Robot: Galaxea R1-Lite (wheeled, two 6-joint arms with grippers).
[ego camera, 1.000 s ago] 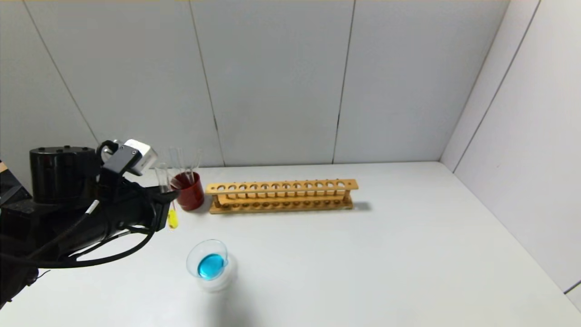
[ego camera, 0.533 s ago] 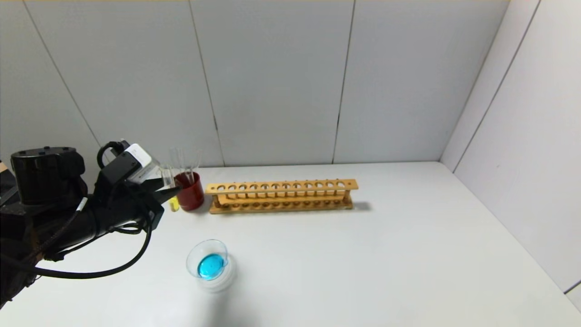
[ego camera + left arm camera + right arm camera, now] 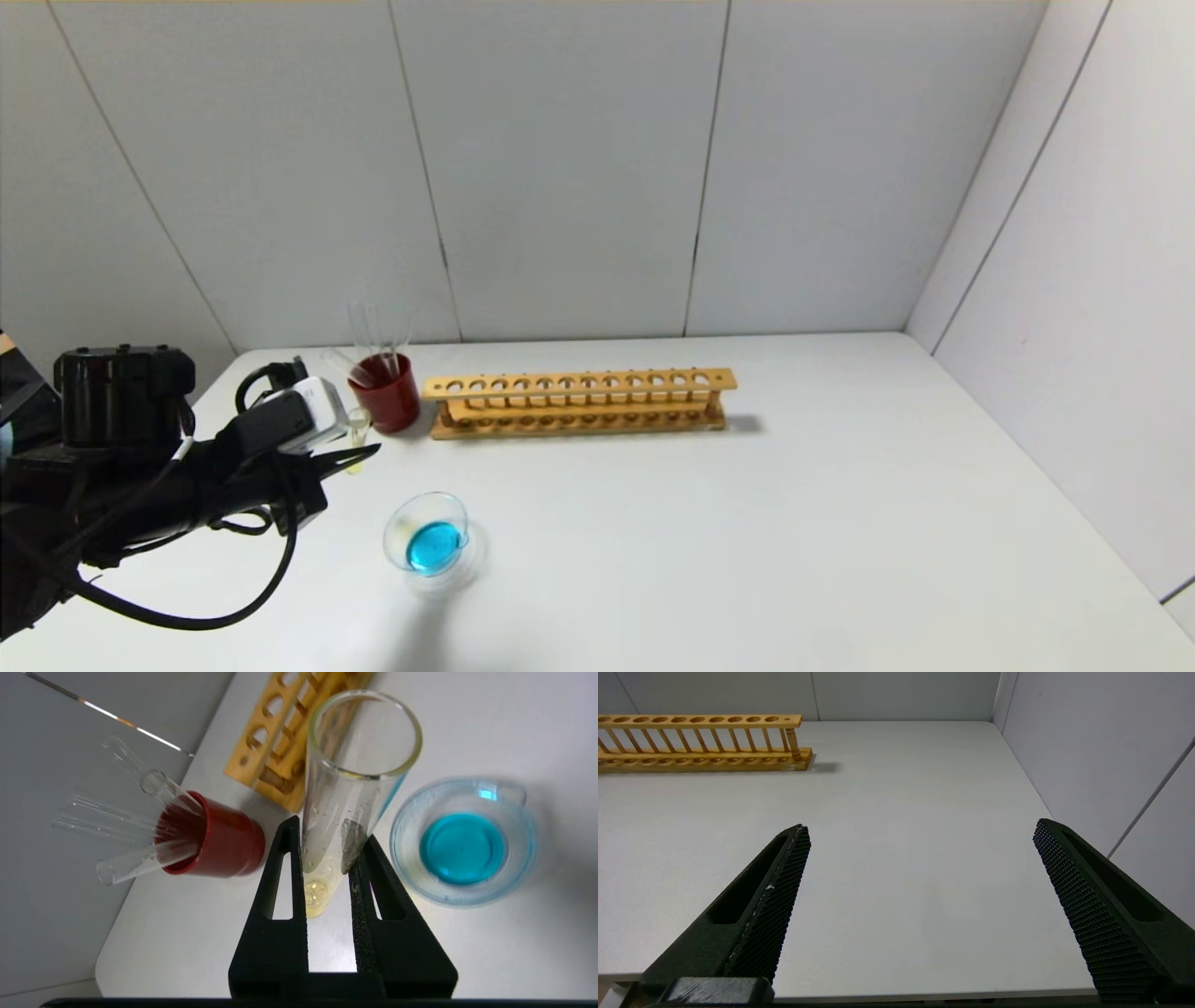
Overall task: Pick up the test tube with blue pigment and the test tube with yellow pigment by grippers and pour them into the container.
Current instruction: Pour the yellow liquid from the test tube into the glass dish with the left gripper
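My left gripper (image 3: 359, 455) is well above the table's left side, between the red cup and the container. It is shut on the test tube with yellow pigment (image 3: 357, 427), which is tilted between the fingers (image 3: 286, 858). In the left wrist view the gripper (image 3: 329, 830) holds the tube (image 3: 355, 765), with a little yellow liquid at its bottom. The container (image 3: 431, 539), a clear glass dish, holds blue liquid and also shows beside the gripper in the left wrist view (image 3: 460, 847). No tube with blue liquid shows. My right gripper (image 3: 920, 826) is open and empty over bare table.
A dark red cup (image 3: 387, 397) with several colourless tubes leaning in it stands at the back left, close to my left gripper (image 3: 219, 844). A wooden tube rack (image 3: 579, 401) lies to its right. Grey walls close the back and right sides.
My left arm has dropped towards the table with the yellow tube. The dish, cup and rack have not moved.
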